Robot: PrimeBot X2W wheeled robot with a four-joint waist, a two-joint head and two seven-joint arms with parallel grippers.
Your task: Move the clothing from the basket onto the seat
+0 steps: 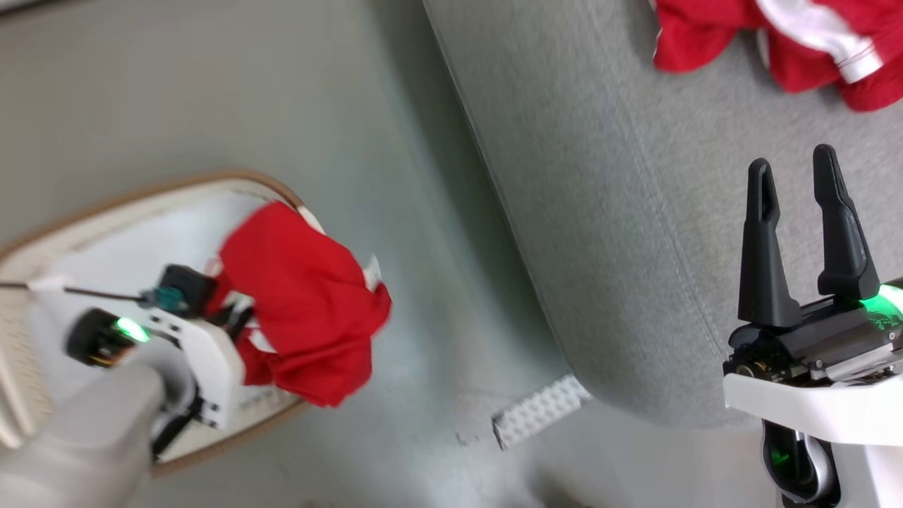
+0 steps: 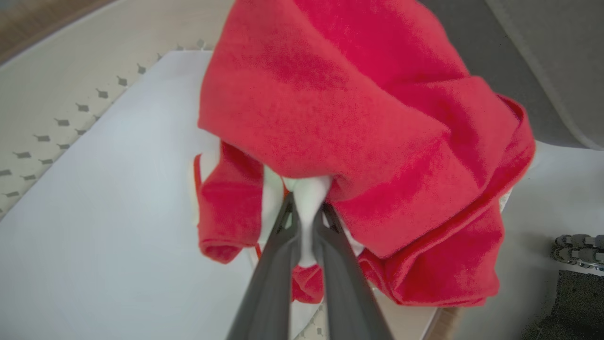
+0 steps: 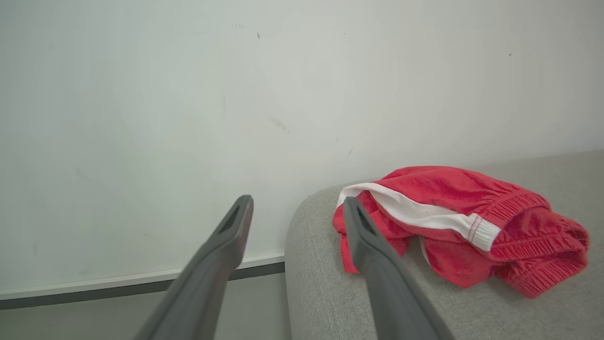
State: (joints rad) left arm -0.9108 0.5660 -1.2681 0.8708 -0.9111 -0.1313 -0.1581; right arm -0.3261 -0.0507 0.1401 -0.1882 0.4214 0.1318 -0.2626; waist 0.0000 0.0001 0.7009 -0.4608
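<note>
Our left claw (image 2: 306,208) is pinching a white band of one red garment (image 2: 368,118), fingers nearly together with fabric between them. In the head view that garment is bunched at 8 o'clock, over the basket (image 1: 176,180) and its 3 o'clock rim, above the white lining cloth (image 2: 94,212). The second red garment (image 1: 776,42) lies crumpled on the sofa (image 1: 635,247) at 1 o'clock. Our right claw (image 1: 794,166), at 4 o'clock, is spread and holds nothing, over the sofa cushion.

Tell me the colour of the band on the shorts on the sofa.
The band is white, on red shorts; clearest in the right wrist view.
</note>
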